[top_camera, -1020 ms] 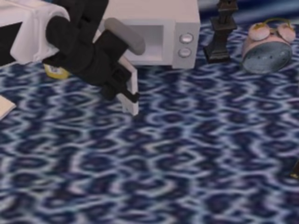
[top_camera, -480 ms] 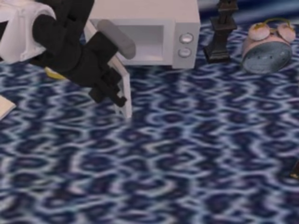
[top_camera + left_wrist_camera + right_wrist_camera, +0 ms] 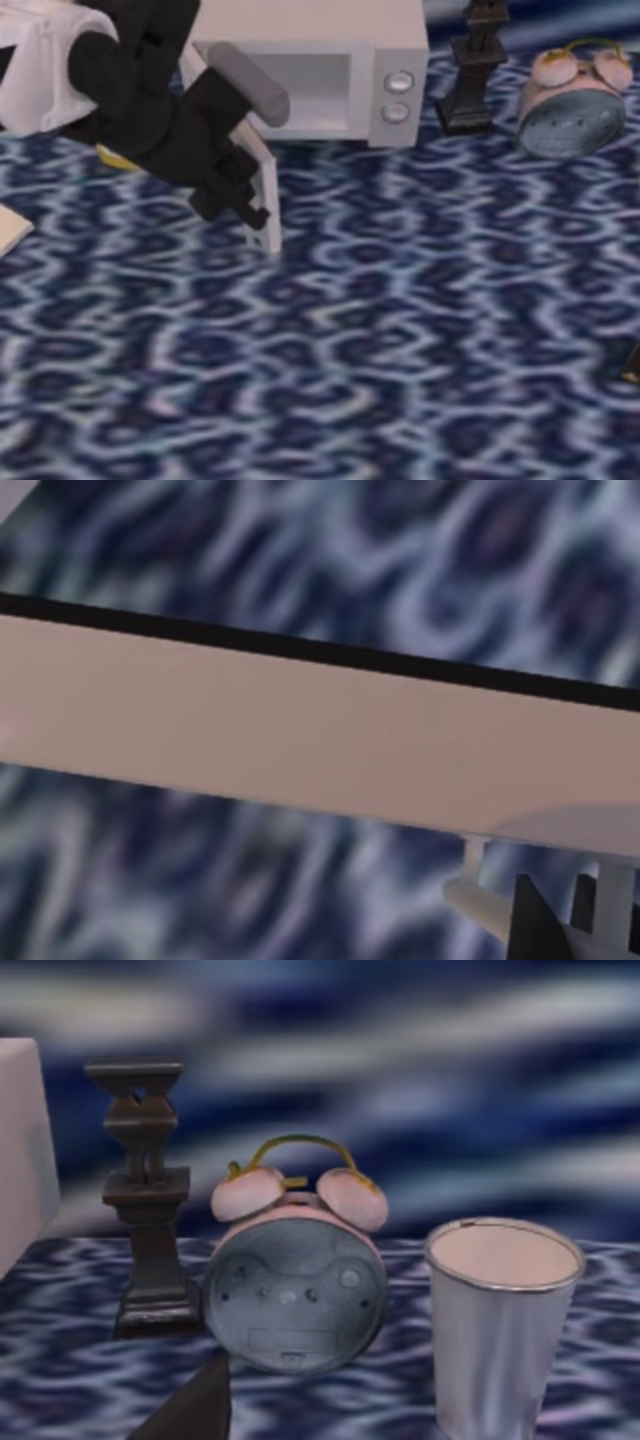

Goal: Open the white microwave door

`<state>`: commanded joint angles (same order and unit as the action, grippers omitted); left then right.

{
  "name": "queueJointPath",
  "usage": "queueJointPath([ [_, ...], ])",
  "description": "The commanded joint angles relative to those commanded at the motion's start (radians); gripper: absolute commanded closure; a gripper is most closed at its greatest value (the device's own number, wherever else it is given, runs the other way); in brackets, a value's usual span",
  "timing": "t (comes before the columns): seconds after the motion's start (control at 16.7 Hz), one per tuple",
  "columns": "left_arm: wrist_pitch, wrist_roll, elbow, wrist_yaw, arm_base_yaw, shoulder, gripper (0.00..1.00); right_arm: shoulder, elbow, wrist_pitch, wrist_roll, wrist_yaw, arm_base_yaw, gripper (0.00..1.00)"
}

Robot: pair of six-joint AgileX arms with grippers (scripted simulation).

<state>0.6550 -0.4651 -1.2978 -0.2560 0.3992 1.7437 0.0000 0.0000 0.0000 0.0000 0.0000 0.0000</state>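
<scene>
The white microwave (image 3: 330, 40) stands at the table's back, left of centre, with two silver knobs (image 3: 398, 96) on its right panel. Its cavity (image 3: 310, 90) shows, because the door (image 3: 270, 205) is swung out toward the front and is seen edge-on. My left gripper (image 3: 247, 208) is shut on the door's handle at its free end. In the left wrist view the door's edge (image 3: 300, 730) crosses as a broad pale band, with the handle (image 3: 478, 900) beside a dark finger (image 3: 535, 930). My right gripper (image 3: 200, 1410) is parked off the table's right side.
Right of the microwave stand a dark candlestick-like ornament (image 3: 475, 70) and a pink alarm clock (image 3: 575, 100). The right wrist view also shows a silver cup (image 3: 500, 1330) beside the clock (image 3: 295, 1295). A yellow object (image 3: 115, 158) peeks from under my left arm.
My left gripper pulled the door's free end a little to the left, swinging it wider, between the oldest frame and half a second ago. Almost nothing has moved since.
</scene>
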Motion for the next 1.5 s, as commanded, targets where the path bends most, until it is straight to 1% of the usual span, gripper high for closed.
queueJointPath([
  [0.9,0.002,-0.001,0.003,-0.005,0.002,0.001,1.00,0.000,0.000,0.000,0.000,0.000,0.000,0.00],
  [1.02,0.012,-0.033,0.003,-0.019,-0.010,0.000,1.00,0.000,0.000,0.000,0.000,0.000,0.000,0.00],
  [1.32,0.050,-0.162,0.007,-0.074,-0.064,-0.012,1.00,0.000,0.000,0.000,0.000,0.000,0.000,0.00],
  [1.5,0.057,-0.180,0.009,-0.082,-0.072,-0.013,1.00,0.000,0.000,0.000,0.000,0.000,0.000,0.00],
])
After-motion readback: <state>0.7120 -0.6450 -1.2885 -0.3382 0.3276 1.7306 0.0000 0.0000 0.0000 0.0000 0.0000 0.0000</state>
